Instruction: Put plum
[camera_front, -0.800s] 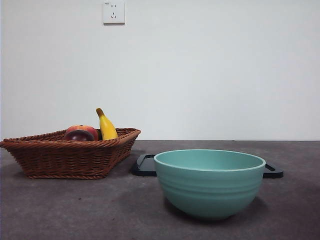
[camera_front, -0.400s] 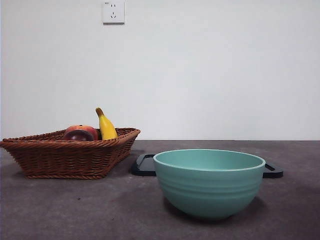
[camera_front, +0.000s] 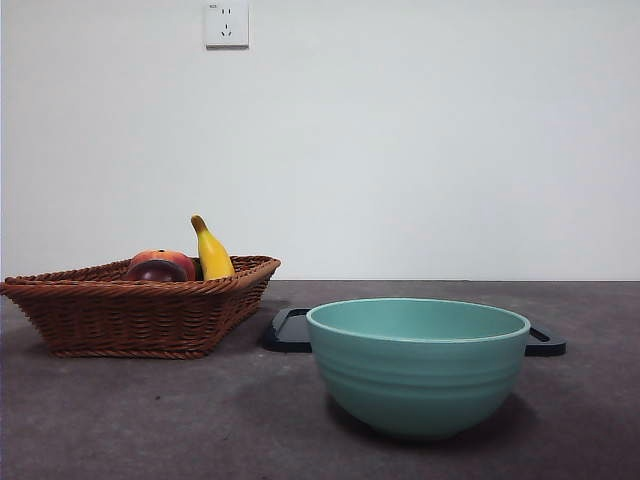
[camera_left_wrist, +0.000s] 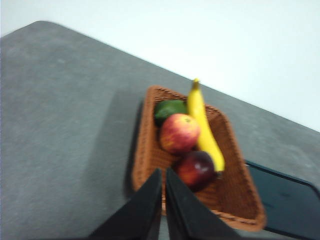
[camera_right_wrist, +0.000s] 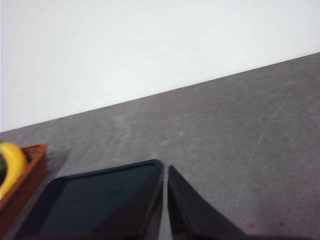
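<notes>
The plum (camera_left_wrist: 196, 170) is seen lying in the wicker basket (camera_left_wrist: 145, 150), touching the red-orange fruit (camera_left_wrist: 179, 132) on one side and the banana (camera_left_wrist: 202, 125) on another, with a green fruit (camera_left_wrist: 169, 110) further along; in the front view only its dark top (camera_front: 156, 270) shows above the basket rim (camera_front: 140, 285). The left gripper (camera_left_wrist: 164, 172) is held well short of the basket, its jaws pressed almost together with nothing between them; the right gripper (camera_right_wrist: 165, 170), likewise nearly closed and empty, waits short of the dark tray (camera_right_wrist: 95, 200). The step in hand is judged to be the reach for the plum. The jaws would best be opened wide before descent, and the plum approached from above on the side away from its neighbours, so that neither is nudged. The teal bowl (camera_front: 418, 365) stands empty, well apart from the basket on the table (camera_front: 120, 420).
</notes>
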